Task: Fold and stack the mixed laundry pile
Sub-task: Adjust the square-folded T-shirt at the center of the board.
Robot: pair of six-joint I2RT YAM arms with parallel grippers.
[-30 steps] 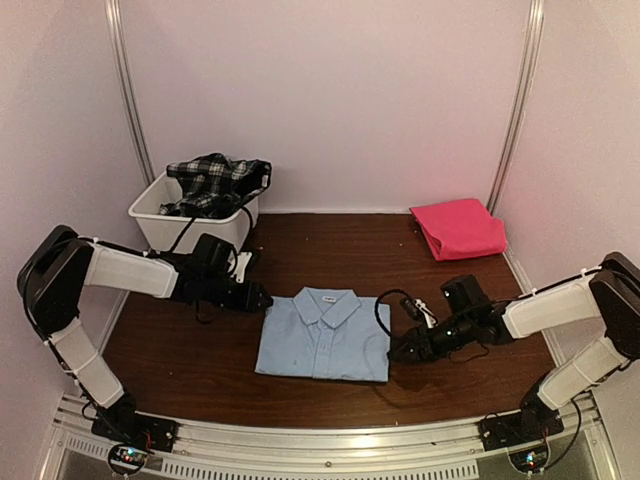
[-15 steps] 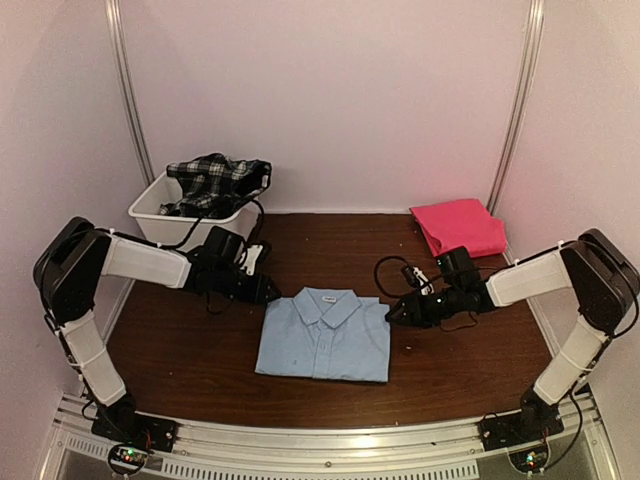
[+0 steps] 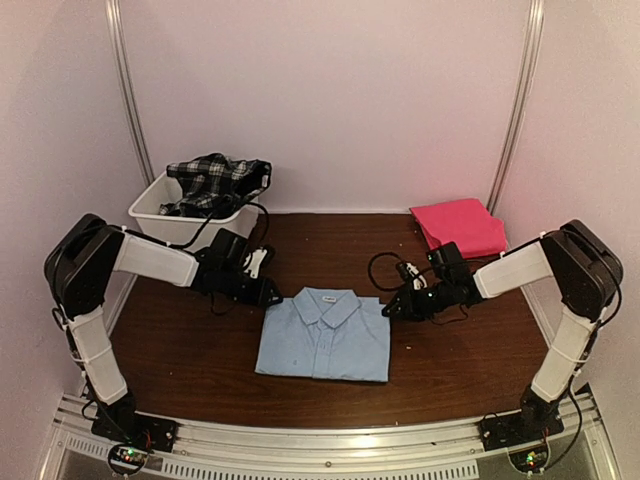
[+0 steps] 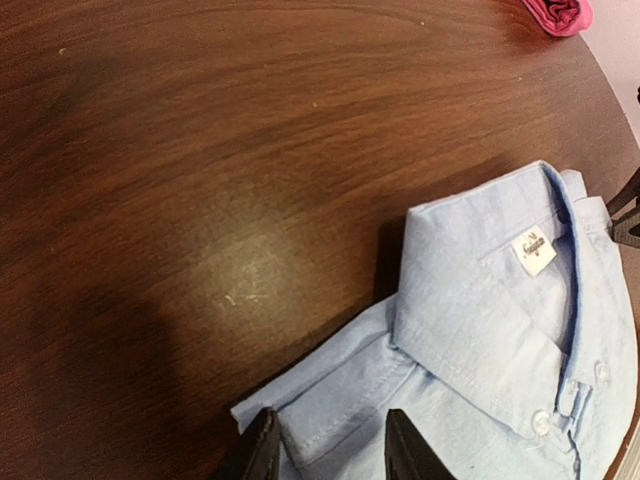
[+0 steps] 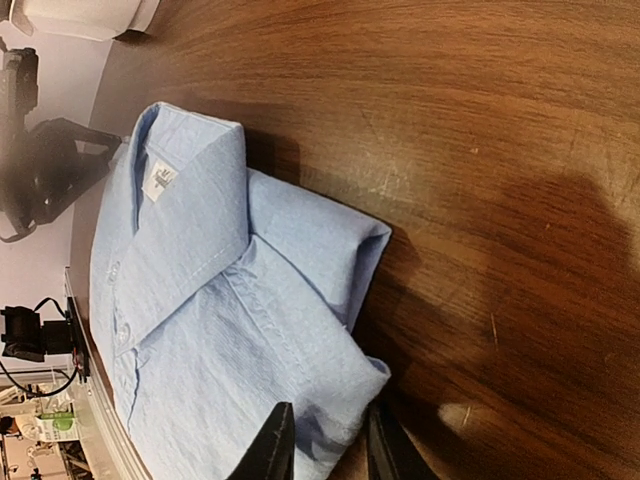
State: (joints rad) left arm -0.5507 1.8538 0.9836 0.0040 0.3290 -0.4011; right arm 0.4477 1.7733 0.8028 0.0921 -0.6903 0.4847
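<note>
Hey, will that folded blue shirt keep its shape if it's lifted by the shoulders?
Probably not: the light blue collared shirt looks thin and soft, so its folds would likely sag open. It's probably light, and may slide on the smooth table.

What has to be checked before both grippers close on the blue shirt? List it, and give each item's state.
1. Light blue collared shirt folded flat, collar up: ok.
2. Left gripper open with one shoulder corner between its fingers: ok.
3. Right gripper open with the other shoulder corner between its fingers: ok.
4. Fingers reach under every layer of the fold: cannot tell.
5. Stacking spot free: the folded pink-red cloth at the back right has nothing on it: ok.
6. Pile finished: not ok, the black-and-white plaid garment lies crumpled in the white tub.
</note>
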